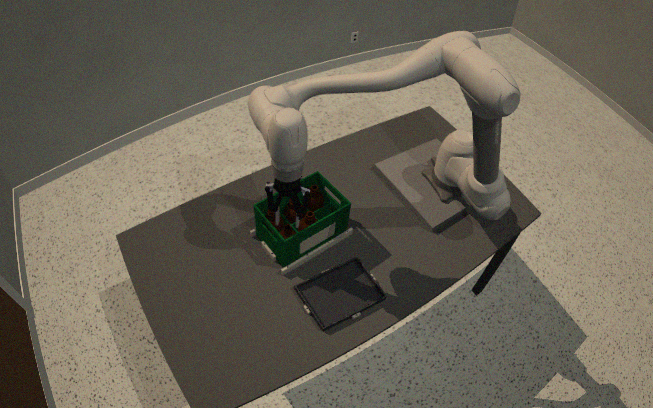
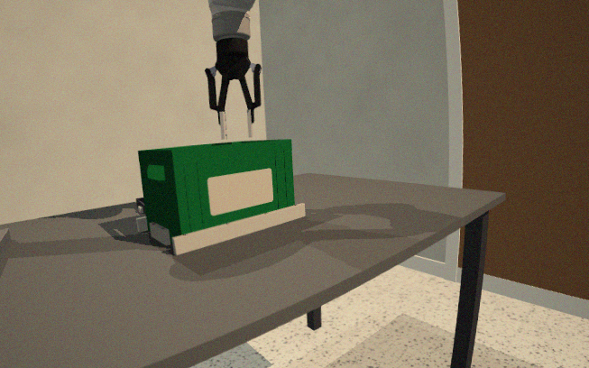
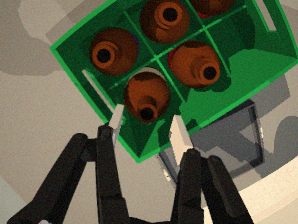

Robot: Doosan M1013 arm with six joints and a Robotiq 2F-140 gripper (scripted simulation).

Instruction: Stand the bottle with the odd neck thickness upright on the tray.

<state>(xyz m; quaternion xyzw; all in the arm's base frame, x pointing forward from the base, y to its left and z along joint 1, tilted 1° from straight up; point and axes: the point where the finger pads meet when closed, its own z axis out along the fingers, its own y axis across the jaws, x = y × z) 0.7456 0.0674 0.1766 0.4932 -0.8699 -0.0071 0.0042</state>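
Observation:
The green crate (image 1: 292, 251) (image 2: 191, 201) (image 3: 250, 75) stands level on the table and holds several brown bottles, all upright. One bottle (image 3: 146, 95) stands in the corner compartment nearest my fingers, with its mouth between and below the fingertips in the wrist view. Other bottles (image 3: 114, 55) (image 3: 165, 22) (image 3: 194, 65) stand in neighbouring compartments, and another (image 3: 212, 5) is cut off by the top edge. Neck differences are too small to tell. My gripper (image 1: 287, 224) (image 2: 236, 137) (image 3: 147, 120) is partly open and empty, pointing down, its tips near crate rim height. The black tray (image 1: 328, 304) (image 3: 225, 142) is level and empty.
A pale strip (image 1: 316, 251) (image 2: 241, 229) runs along the crate's long side. Green crate walls and dividers surround the bottles. A grey base plate (image 1: 409, 187) lies under the arm's base. Small pale blocks (image 1: 355, 315) sit at the tray's edges.

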